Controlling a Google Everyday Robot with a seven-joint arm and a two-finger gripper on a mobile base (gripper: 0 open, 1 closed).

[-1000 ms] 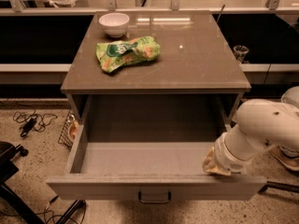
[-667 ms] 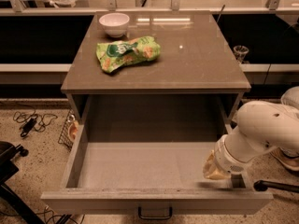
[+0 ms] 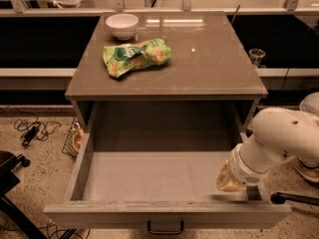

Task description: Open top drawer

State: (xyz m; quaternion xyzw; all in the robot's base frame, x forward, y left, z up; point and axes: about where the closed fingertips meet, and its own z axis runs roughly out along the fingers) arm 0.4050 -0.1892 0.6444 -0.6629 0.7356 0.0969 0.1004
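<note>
Currently gripper [image 3: 233,179] sits at the end of the white arm [image 3: 279,138], low inside the front right corner of the top drawer [image 3: 149,176]; apart or together, cannot tell. Drawer stands far out, empty, with dark handle [image 3: 165,228] on its front. Surface [image 3: 209,63] above carries white bowl [image 3: 122,25] and green bag [image 3: 137,56].

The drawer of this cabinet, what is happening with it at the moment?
A one-arm robot is working on the top drawer, which stands pulled far out with its plain grey interior showing. The gripper is at the drawer's right front corner, just behind the front panel, not at the handle. On the cabinet top sit a white bowl and a green snack bag, away from the arm.
</note>
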